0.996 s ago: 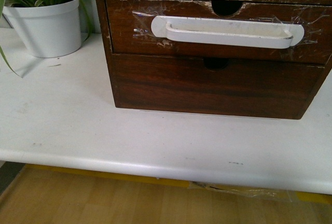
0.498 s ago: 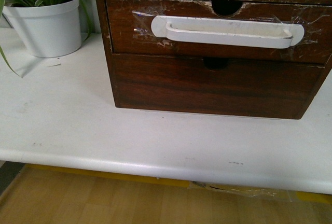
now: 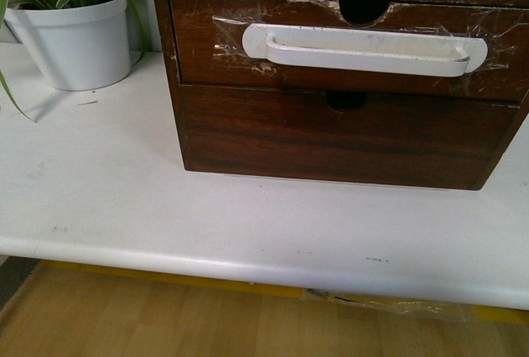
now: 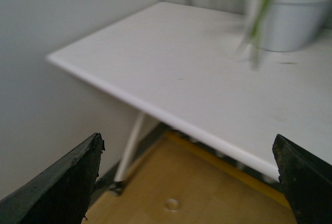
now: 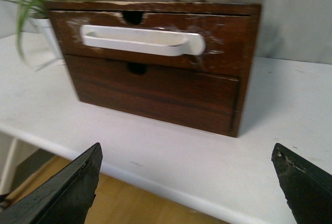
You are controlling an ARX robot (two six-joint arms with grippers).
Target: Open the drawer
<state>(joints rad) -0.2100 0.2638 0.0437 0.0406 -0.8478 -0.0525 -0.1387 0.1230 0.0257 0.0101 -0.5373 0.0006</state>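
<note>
The drawer (image 3: 207, 55) is the upper dark brown front of a small wooden chest, shut, with a half-round notch and a chipped top edge. A long white bar handle (image 3: 364, 49) is taped across it. Below it sits a plain drawer front (image 3: 339, 138) with no handle. The right wrist view shows the same drawer (image 5: 223, 53) and its handle (image 5: 142, 40) from the front right. My right gripper (image 5: 189, 182) is open and empty, off the table's front edge, well short of the chest. My left gripper (image 4: 189, 182) is open and empty over the floor beside the table's left corner. Neither arm shows in the front view.
A white pot with a striped green plant (image 3: 74, 39) stands left of the chest on the white table (image 3: 124, 200); it also shows in the left wrist view (image 4: 288, 16). Wooden floor (image 3: 165, 324) lies below the table's front edge. A grey wall (image 4: 46, 37) is at the far left.
The front view has shifted very slightly; the chest and the plant stand where they were, and the drawer is still shut.
</note>
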